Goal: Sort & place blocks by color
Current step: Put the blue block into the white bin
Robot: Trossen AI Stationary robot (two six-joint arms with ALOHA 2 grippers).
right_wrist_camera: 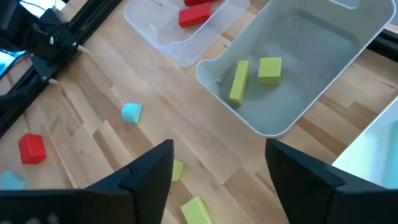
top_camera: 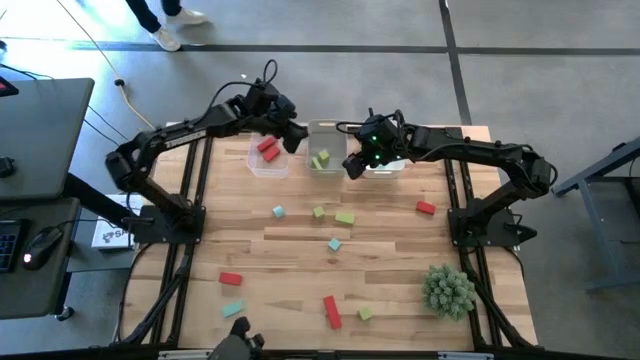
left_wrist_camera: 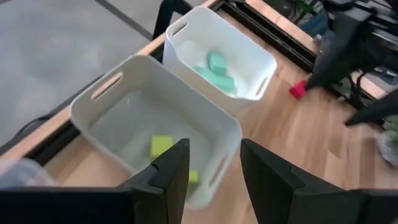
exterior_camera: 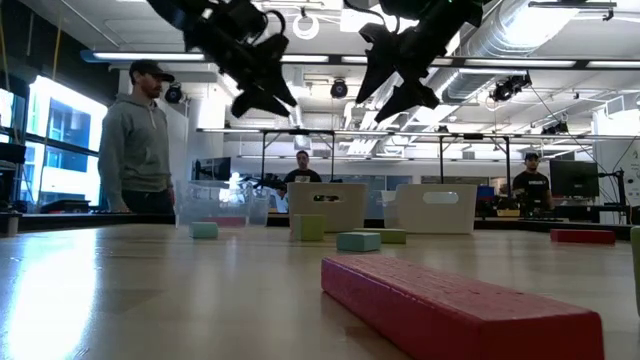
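Red, yellow-green and teal blocks partly sorted: some lie in three plastic bins [top_camera: 325,160] under both empty, open pincers, left pincer [top_camera: 295,138] and right pincer [top_camera: 355,165]; about ten loose blocks [top_camera: 344,217] remain on the wooden table [top_camera: 390,260] nearby.

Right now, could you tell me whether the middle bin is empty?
Not empty: the middle bin holds two yellow-green blocks, seen in the right wrist view.

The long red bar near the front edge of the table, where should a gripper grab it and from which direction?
Probably at the middle of the red bar, from straight above, fingers closing across its narrow width. It lies flat on the table, slightly diagonal, with clear wood along both long sides; the small green block sits apart from it.
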